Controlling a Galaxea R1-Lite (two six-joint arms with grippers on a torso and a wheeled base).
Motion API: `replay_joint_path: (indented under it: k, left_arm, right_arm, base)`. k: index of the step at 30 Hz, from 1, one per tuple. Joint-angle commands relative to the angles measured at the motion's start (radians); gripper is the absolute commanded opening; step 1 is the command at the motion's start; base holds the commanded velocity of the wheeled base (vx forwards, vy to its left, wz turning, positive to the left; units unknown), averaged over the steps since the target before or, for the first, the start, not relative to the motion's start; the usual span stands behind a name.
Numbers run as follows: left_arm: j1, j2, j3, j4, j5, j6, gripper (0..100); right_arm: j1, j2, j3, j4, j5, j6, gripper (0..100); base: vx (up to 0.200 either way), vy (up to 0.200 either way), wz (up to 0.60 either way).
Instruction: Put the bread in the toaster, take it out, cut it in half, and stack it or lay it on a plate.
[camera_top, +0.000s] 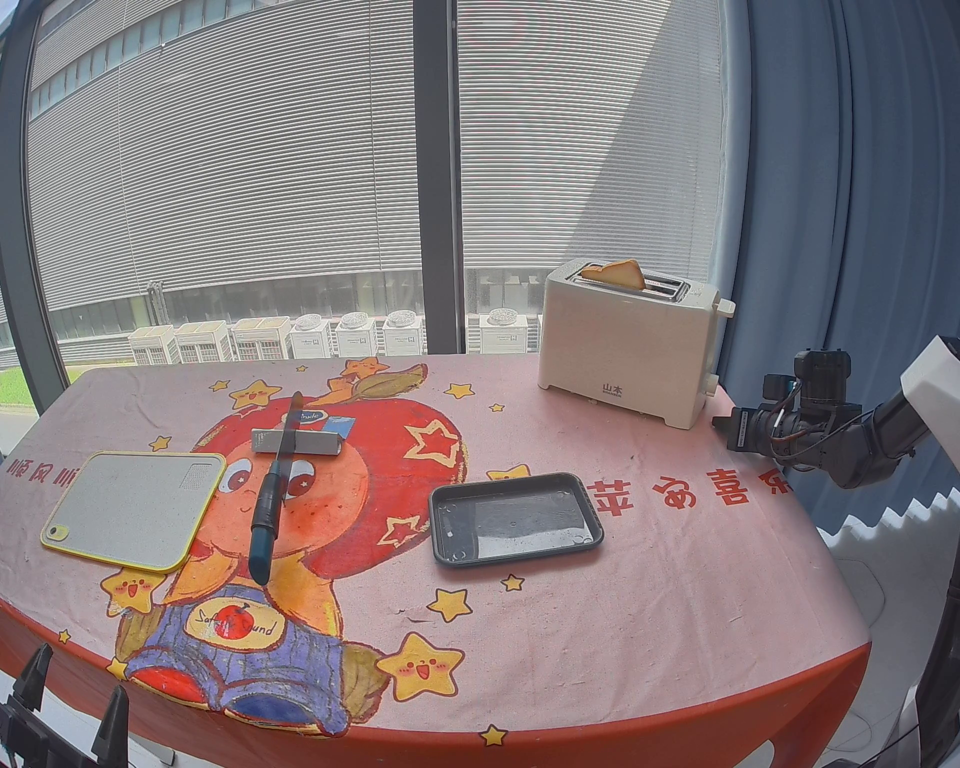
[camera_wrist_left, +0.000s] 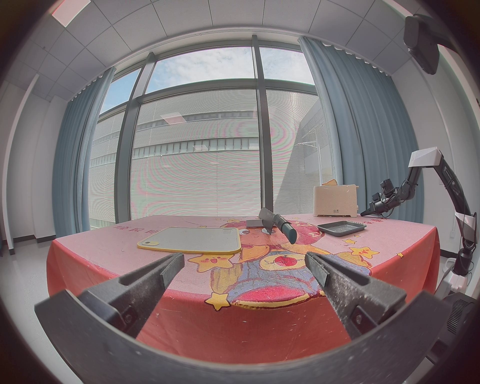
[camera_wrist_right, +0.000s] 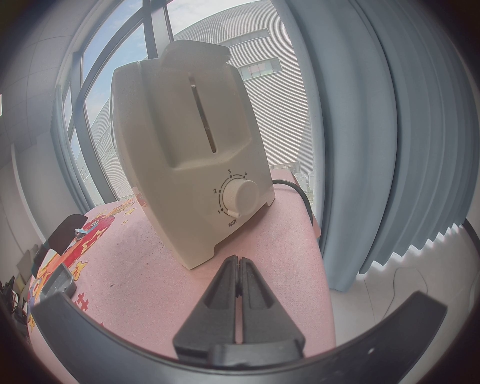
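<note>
Just ahead of the right claw (camera_wrist_right: 238, 261), pinched together and empty, stands the toaster (camera_wrist_right: 185, 150), bread (camera_top: 615, 273) poking up; the left claw (camera_wrist_left: 244, 260) gapes wide.

remote operator's view: the golden-brown slice of bread (camera_top: 615, 273) shows me just its upper corner, and the rest sits hidden inside the cream-white plastic toaster (camera_top: 625, 350). the head view's lower edge cuts off the left gripper (camera_top: 75, 700), leaving two black fingertips. in the left wrist view the bread is too small for me to judge. in the right wrist view the black power cord (camera_wrist_right: 300, 195) runs out of sight behind the toaster.
</note>
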Motion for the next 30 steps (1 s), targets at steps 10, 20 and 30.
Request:
replay_joint_path:
  k: [10, 20, 30]
  left_arm:
    - [0.000, -0.016, 0.018, 0.000, 0.000, 0.000, 100]
    - [0.000, -0.016, 0.018, 0.000, 0.000, 0.000, 100]
    - [0.000, -0.016, 0.018, 0.000, 0.000, 0.000, 100]
  right_arm:
    - [0.001, 0.037, -0.022, -0.002, -0.018, -0.001, 0]
    - [0.002, 0.037, -0.031, -0.002, -0.018, 0.001, 0]
    - [-0.001, 0.037, -0.071, -0.002, -0.020, 0.002, 0]
  base:
    - [0.000, 0.000, 0.00]
    - [0.000, 0.000, 0.00]
    - [0.000, 0.000, 0.00]
